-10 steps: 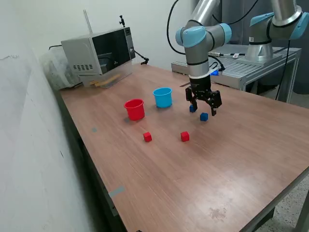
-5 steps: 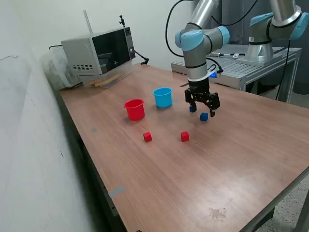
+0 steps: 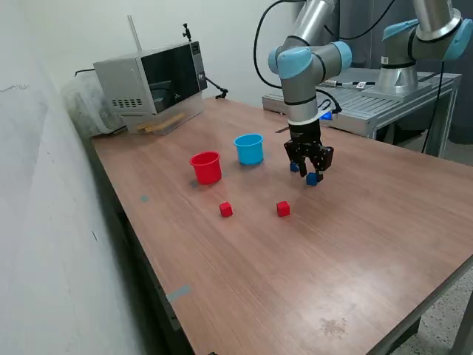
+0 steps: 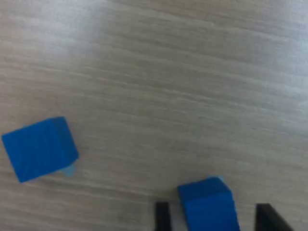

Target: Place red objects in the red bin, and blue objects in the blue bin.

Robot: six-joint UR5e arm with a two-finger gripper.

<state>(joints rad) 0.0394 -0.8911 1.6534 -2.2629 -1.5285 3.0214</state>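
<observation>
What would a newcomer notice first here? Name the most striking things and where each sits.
The gripper stands low over the wooden table, fingers either side of a blue cube; the wrist view shows gaps, so no grasp yet. A second blue cube lies close by. On the exterior view's left stand the red cup and light blue cup, with two red cubes nearer the camera.

arm: one UR5e, wrist pointing straight down, low over the desk
tool: fingers apart, straddling a blue cube
contact: small gaps on both sides, not clamped
</observation>
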